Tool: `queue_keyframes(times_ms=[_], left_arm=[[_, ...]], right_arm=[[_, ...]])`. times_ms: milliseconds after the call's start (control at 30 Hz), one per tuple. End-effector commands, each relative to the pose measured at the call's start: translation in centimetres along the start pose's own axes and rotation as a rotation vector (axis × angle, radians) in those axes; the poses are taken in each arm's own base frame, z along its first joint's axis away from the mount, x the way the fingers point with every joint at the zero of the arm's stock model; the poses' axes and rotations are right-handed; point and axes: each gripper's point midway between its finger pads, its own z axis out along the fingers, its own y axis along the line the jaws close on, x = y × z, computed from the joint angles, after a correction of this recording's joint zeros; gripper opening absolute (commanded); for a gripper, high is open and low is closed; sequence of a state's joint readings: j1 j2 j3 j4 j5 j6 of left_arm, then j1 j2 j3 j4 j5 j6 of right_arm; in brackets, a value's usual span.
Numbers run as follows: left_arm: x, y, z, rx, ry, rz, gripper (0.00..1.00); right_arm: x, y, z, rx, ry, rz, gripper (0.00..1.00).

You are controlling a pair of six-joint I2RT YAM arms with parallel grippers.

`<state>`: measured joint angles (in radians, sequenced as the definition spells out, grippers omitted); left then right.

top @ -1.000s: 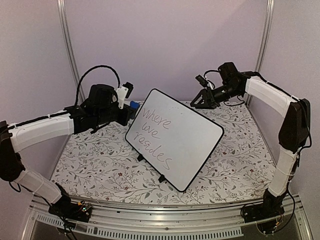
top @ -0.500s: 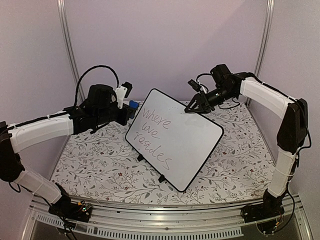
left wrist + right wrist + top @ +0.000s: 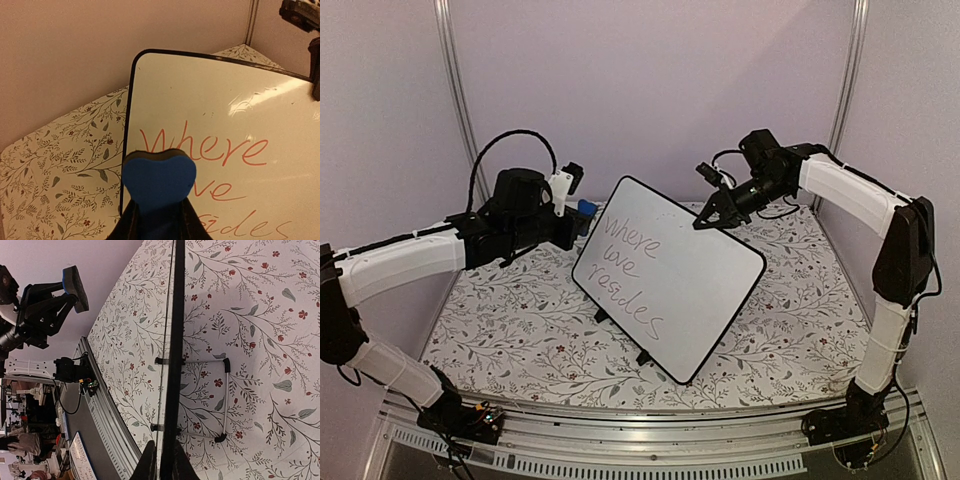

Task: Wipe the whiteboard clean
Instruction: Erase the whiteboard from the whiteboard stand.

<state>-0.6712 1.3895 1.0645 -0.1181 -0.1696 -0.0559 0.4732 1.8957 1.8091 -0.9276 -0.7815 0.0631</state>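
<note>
A: At the middle of the floral-patterned bench (image 3: 500,330), how does the large white rectangular whiteboard with the thin black rim (image 3: 670,275) stand, and how much is wiped?

B: It stands propped at a tilt on its small black feet (image 3: 601,316). All three lines of handwriting (image 3: 625,265) are intact and no stroke is erased. The entire wipe remains to be done.

A: Pincer states?

B: Left pincer (image 3: 159,212): clenched on the blue foam eraser block (image 3: 159,177), which is held near the board's upper left corner. Right pincer (image 3: 164,462): its fingers (image 3: 150,460) straddle the board's far rim and appear clamped on it. The view is edge-on, so contact is a judgement.

A: Change from one second ago?

B: The right arm (image 3: 850,190) has moved in from the rear right to the rim. The left arm (image 3: 410,262), eraser and board position are unchanged.
</note>
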Motion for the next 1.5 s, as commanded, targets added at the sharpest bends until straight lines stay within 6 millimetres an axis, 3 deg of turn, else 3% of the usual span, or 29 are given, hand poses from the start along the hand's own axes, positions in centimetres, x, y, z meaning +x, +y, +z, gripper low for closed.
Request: queue_keyframes(times_ms=[0, 167, 400, 600, 800, 1067, 1467], left_arm=[[-1.0, 0.9, -0.6, -0.021, -0.04, -0.011, 0.0], [-0.9, 0.9, -0.6, -0.02, -0.039, -0.013, 0.0], [-1.0, 1.2, -0.8, -0.033, -0.047, -0.003, 0.0], [-0.6, 0.9, -0.7, -0.023, -0.051, 0.012, 0.0], [-0.2, 1.2, -0.8, -0.032, -0.043, -0.116, 0.0], [-0.5, 3.0, -0.4, -0.083, -0.107, -0.194, 0.0], [3.5, 4.3, 0.9, -0.054, -0.07, -0.28, 0.0]], right_arm=[[-0.1, 2.6, -0.1, -0.028, 0.009, -0.037, 0.07], [-0.5, 3.5, -0.5, -0.01, 0.001, -0.056, 0.0], [-1.0, 5.5, -1.4, 0.0, -0.022, -0.098, 0.0], [-0.7, 6.8, -0.7, 0.053, -0.007, -0.145, 0.0], [-0.2, 7.2, 0.5, 0.089, 0.02, -0.178, 0.0], [-0.2, 9.3, 0.2, 0.089, 0.008, -0.232, 0.0], [0.0, 10.0, 0.6, 0.09, 0.012, -0.251, 0.0]])
